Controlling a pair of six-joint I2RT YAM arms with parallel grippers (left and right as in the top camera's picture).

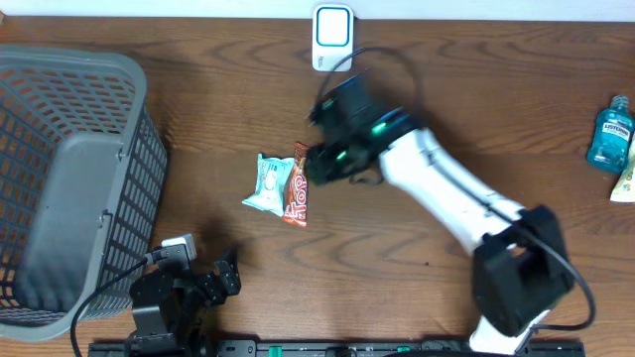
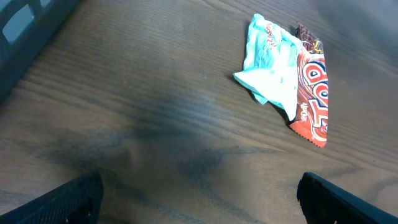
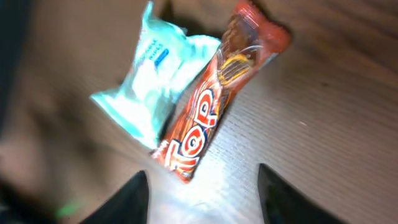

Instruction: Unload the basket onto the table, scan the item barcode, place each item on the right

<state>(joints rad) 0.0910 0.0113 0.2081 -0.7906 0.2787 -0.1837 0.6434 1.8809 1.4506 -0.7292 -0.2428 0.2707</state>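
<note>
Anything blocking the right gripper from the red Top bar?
Nothing visible does. The right gripper hangs over the end of the red Top bar, jaws apart. The pale blue packet lies along the bar's side, not between.

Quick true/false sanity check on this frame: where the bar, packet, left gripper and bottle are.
1. The red bar lies in the basket. False: it lies on the table, right of the basket.
2. The pale blue packet overlaps the red bar. True.
3. The left gripper holds the bar. False: it is open and empty, with the bar lying apart from it.
4. A blue mouthwash bottle sits near the table's right edge. True.
</note>
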